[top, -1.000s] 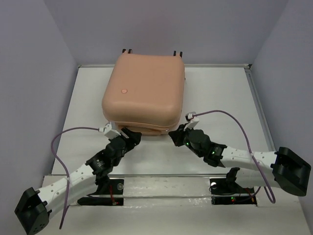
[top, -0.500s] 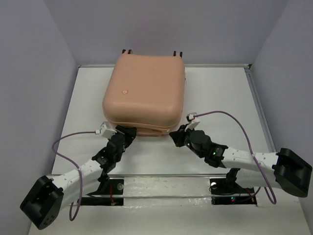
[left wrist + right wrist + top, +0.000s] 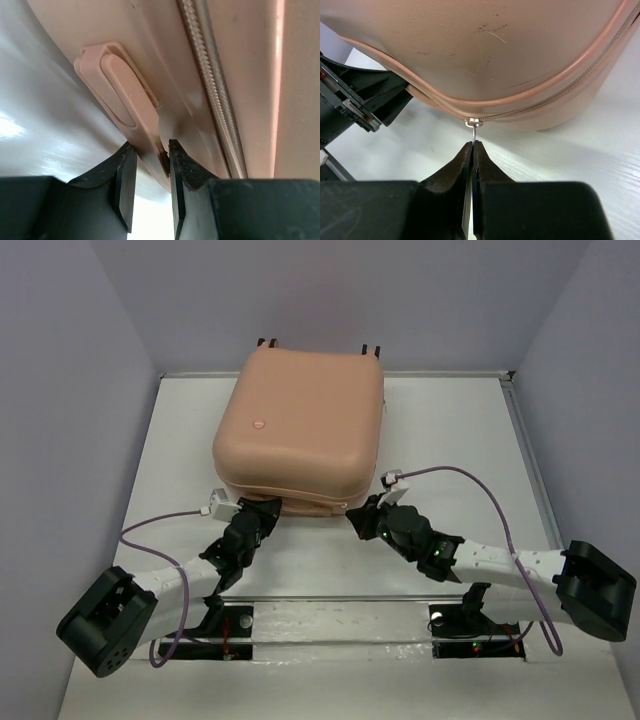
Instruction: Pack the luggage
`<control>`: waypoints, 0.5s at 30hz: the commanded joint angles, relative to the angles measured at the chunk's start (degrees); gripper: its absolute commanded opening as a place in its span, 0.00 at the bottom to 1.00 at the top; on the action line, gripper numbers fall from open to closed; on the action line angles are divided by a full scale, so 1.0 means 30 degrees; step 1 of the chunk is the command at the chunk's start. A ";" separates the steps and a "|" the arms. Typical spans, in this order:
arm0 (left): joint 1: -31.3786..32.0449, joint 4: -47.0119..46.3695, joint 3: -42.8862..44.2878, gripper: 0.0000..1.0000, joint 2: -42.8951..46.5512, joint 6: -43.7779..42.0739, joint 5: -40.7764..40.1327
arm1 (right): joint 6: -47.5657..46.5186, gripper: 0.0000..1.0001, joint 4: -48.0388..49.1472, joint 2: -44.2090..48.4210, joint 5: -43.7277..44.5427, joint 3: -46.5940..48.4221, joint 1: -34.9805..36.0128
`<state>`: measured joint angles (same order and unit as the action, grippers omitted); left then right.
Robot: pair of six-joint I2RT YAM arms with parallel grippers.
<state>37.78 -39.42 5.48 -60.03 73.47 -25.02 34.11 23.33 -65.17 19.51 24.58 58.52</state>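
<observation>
Top external view: the luggage point(image 3: 300, 420) lies shut on the table point(image 3: 450, 430), toward the far wall and a little left of centre, with its wheels point(image 3: 268, 342) at the far edge. Both arms reach to its near side. The left gripper point(image 3: 262, 508) is at the near left corner. From the left wrist, its fingers point(image 3: 125, 185) pinch the near end of the peach handle point(image 3: 117, 85), and the zipper seam point(image 3: 210, 85) runs just beside it. The right gripper point(image 3: 357, 520) sits at the near right corner, jaws pressed together on the thin metal zipper pull point(image 3: 473, 131), which hangs from the seam.
</observation>
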 commanded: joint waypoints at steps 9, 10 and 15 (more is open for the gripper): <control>0.2932 -0.3238 0.0490 0.06 0.0497 -0.2108 0.0106 | -0.0704 0.07 0.3439 -0.8095 -0.2370 0.5427 0.3311; 0.2992 -0.3237 0.0402 0.06 0.0556 -0.2108 0.0106 | -0.0966 0.07 0.3356 -0.8305 -0.2198 0.5691 0.3315; 0.3081 -0.2740 -0.0184 0.06 0.1111 -0.2167 -0.0127 | -0.0676 0.07 0.1923 -0.6939 -0.0270 0.4734 0.3520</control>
<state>45.45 -40.47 5.17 -60.36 72.58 -27.53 32.16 28.69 -90.56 15.16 40.45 69.49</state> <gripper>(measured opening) 0.380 0.070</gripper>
